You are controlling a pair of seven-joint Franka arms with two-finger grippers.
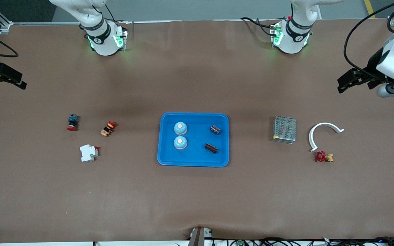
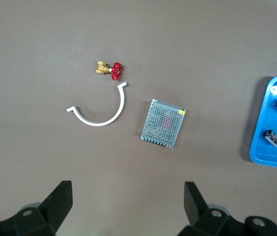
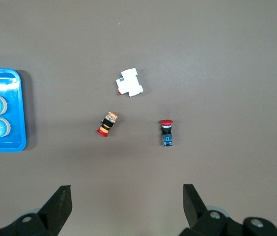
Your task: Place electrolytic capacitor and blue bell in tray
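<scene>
Glossy blue plastic tray (image 1: 193,161) (smooth) on matt brown table covering (image 1: 197,198); perforated metal box (image 1: 284,129).

tray (image 2: 274,120): cut by the left wrist view's edge, bells out of sight
tray in right wrist view: also cut, capacitors unseen
right gripper (image 1: 2,77): partly cut off in front view
</scene>
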